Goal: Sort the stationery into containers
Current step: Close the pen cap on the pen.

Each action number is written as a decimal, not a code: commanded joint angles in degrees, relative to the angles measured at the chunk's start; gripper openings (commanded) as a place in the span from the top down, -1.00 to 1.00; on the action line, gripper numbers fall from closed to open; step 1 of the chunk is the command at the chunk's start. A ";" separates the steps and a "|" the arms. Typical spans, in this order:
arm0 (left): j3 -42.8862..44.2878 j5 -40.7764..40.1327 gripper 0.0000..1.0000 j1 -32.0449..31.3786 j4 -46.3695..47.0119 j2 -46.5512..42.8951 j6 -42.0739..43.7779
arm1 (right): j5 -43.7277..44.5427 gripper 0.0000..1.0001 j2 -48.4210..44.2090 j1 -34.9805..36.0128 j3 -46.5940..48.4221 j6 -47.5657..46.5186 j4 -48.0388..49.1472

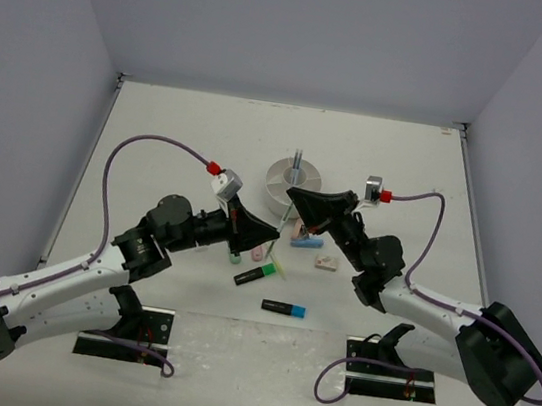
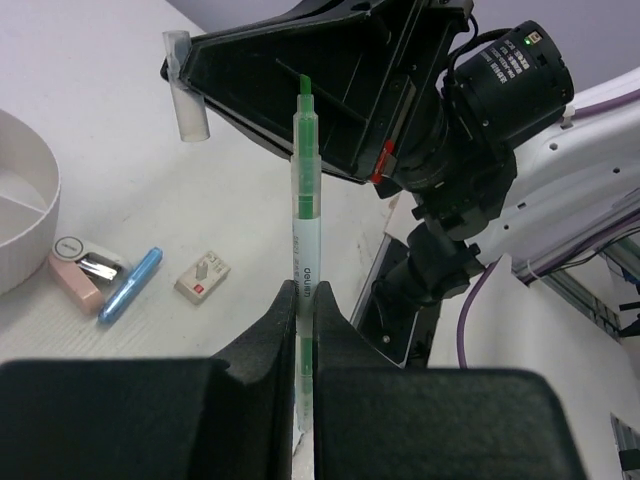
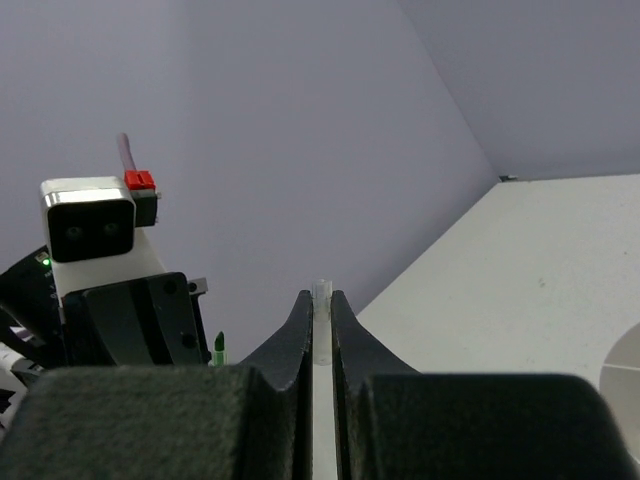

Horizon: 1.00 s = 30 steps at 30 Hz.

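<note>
Right gripper (image 1: pixel 292 194), clear cap (image 2: pixel 188 100) close behind green pen (image 2: pixel 305 200); eraser (image 2: pixel 203 277) far below.

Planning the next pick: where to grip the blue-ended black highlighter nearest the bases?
Mid-barrel, from straight above, closing across its width. The blue-ended highlighter lies flat and alone, lengthwise left-right in the top view.

Round white plastic organiser (image 2: pixel 22 215) was cut off by left-wrist view's left edge, thin green pen (image 2: pixel 305 200) lost its middle inside left gripper (image 2: pixel 306 300), clear plastic cap (image 3: pixel 321 290) its base inside right gripper (image 3: pixel 320 306).
</note>
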 commanded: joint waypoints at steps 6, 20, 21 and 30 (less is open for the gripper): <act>0.49 3.29 1.00 0.01 6.73 3.13 0.66 | 3.31 1.00 -6.27 -0.03 1.00 -3.31 16.00; 1.28 3.89 1.00 -0.04 7.17 2.55 0.48 | 3.15 1.00 -10.88 -0.03 -1.98 -4.14 11.60; 1.31 3.84 1.00 0.01 7.02 2.45 0.56 | 2.89 1.00 -10.79 -0.03 -2.09 -4.12 11.44; 1.72 3.32 1.00 0.01 7.29 2.55 0.48 | 1.59 1.00 -10.70 -0.03 -2.69 -3.86 10.35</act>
